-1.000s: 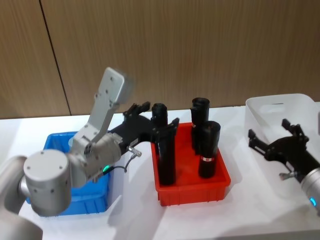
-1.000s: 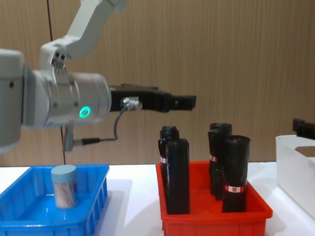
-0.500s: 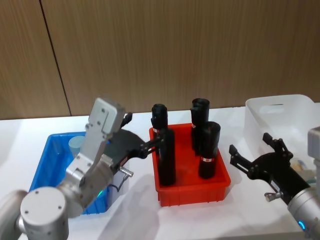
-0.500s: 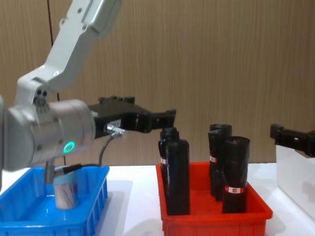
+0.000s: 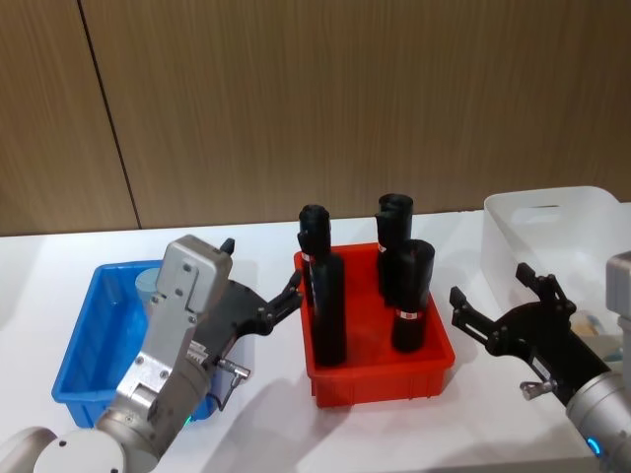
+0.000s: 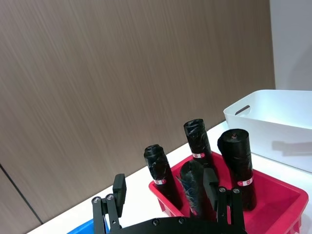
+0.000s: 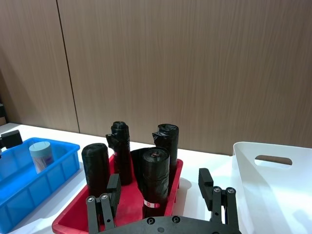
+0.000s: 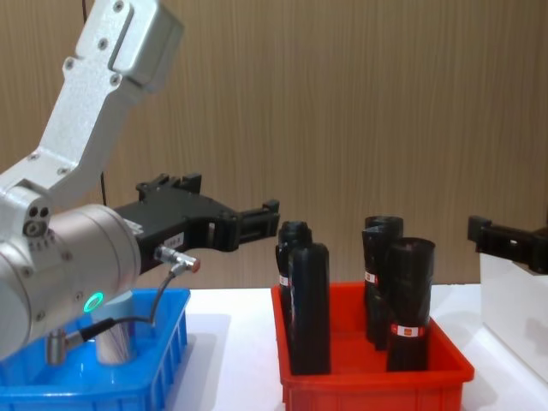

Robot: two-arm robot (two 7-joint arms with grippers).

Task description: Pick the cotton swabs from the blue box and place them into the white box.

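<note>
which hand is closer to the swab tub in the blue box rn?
Left. The left hand hovers open between the blue box and red bin, just beside the swab tub. The right hand is open past the red bin, by the white box.

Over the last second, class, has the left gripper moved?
Yes. The left gripper has pulled back and dropped lower, from over the red bin's left edge toward the blue box.
</note>
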